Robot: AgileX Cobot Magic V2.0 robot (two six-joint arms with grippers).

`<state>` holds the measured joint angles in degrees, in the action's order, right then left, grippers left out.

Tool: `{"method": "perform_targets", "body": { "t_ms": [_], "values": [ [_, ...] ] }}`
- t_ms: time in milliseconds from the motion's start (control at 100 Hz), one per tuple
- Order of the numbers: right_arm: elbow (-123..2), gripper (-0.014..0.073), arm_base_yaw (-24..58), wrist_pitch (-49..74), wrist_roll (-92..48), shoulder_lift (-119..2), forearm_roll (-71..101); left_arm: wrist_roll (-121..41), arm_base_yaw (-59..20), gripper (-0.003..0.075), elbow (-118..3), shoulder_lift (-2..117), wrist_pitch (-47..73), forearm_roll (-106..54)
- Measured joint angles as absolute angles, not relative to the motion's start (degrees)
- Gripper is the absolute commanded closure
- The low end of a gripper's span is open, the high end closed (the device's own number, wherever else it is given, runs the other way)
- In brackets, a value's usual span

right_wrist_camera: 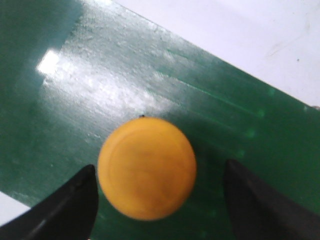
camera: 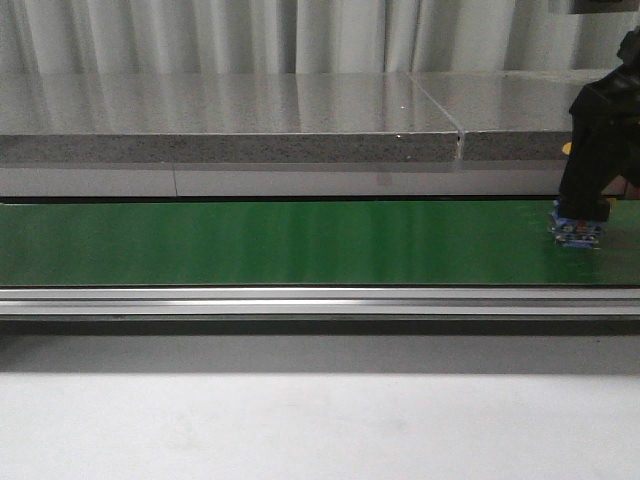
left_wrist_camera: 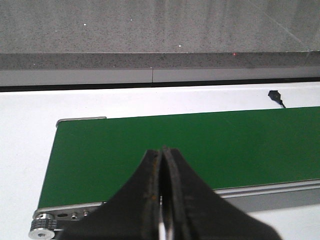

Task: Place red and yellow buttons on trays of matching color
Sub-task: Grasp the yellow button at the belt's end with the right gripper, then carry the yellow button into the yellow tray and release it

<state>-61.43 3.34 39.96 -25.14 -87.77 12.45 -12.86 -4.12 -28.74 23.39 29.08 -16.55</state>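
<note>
the right gripper [right_wrist_camera: 157, 200] is spread wide, its two dark fingers [right_wrist_camera: 67, 207] standing to either side of a yellow button [right_wrist_camera: 146, 167]. the button lies flat between them on the green conveyor belt [right_wrist_camera: 100, 85], closer to one finger than the other; that nearer finger looks to be just touching its edge, though the blur makes this hard to settle, and the other finger is clearly apart from it. nothing is gripped. in the front view the right gripper [camera: 577, 232] is down at the belt [camera: 280, 242] near its right end, the black arm rising above it.

the left gripper [left_wrist_camera: 162, 200] has its fingers pressed together, with only a thin seam between them and nothing in it. it hangs over the near edge of the belt [left_wrist_camera: 200, 145] close to its end roller [left_wrist_camera: 42, 226]. past the belt from this gripper lies the white surface [left_wrist_camera: 125, 102], then a grey speckled ledge [left_wrist_camera: 150, 30].
</note>
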Motion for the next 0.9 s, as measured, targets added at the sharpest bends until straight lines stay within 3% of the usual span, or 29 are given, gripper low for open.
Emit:
{"method": "perform_targets", "body": {
  "t_ms": [120,190,360,430,680,900],
  "values": [
    [-61.43,0.0067,3.34,38.22,-25.14,-88.37,12.75,-12.86,-4.12,0.0739,-28.74,23.39,29.08,-16.55],
    [-61.43,0.0113,3.34,37.68,-25.14,-88.63,12.75,-12.86,-4.12,0.0739,-28.74,23.39,29.08,-16.55],
    [-61.43,0.0407,3.34,37.27,-25.23,-88.86,12.82,-12.86,-4.12,0.0739,-28.74,23.39,29.08,-16.55],
    [-61.43,0.0483,3.34,37.16,-25.23,-88.86,12.82,-12.86,-4.12,0.0739,-28.74,23.39,29.08,-16.55],
    [-61.43,0.0494,2.96,38.96,-24.53,-87.60,12.87,-12.86,-4.12,0.0739,-28.74,23.39,29.08,-16.55],
    [-61.43,0.0494,-2.74,41.68,-21.04,-79.95,12.96,-12.86,-4.12,0.0739,-28.74,23.39,29.08,-16.55]
  ]
}}
